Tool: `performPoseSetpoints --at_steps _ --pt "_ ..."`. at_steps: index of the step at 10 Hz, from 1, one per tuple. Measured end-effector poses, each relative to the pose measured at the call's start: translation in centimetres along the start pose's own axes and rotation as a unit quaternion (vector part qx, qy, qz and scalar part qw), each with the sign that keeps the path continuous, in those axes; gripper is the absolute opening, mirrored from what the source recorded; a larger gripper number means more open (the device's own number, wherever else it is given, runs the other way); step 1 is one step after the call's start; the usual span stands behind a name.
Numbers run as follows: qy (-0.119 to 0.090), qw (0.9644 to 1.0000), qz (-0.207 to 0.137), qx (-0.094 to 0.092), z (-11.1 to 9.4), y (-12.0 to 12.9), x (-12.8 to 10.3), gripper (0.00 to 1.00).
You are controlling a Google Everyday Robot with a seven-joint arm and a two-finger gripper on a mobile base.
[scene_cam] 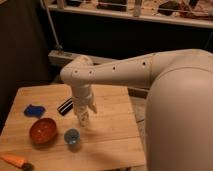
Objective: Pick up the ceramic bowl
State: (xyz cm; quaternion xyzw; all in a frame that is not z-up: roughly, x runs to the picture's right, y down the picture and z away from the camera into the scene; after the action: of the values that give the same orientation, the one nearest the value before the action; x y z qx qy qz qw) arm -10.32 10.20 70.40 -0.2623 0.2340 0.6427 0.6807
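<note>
The gripper point(84, 117) hung above the surface point(114, 140); whether its jaws stood wide or narrow could not be told. The ceramic bowl point(42, 131) sat low to the jaws' camera-left, beyond the blue cup point(72, 136). It was probably rigid, slick and breakable, so a pinch across the rim looked best.
</note>
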Motion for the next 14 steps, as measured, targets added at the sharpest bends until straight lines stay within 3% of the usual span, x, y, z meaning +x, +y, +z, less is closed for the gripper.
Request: performPoseSetpoints --at_steps 8,12,14 --pt "-0.002 1.0 -0.003 0.0 -0.2 0.1 0.0 0.65" --pt "-0.022 0.9972 -0.07 0.007 -2.2 3.1 -0.4 0.65" --pt "-0.039 0.9947 -0.092 0.024 -3.3 4.1 -1.9 0.65"
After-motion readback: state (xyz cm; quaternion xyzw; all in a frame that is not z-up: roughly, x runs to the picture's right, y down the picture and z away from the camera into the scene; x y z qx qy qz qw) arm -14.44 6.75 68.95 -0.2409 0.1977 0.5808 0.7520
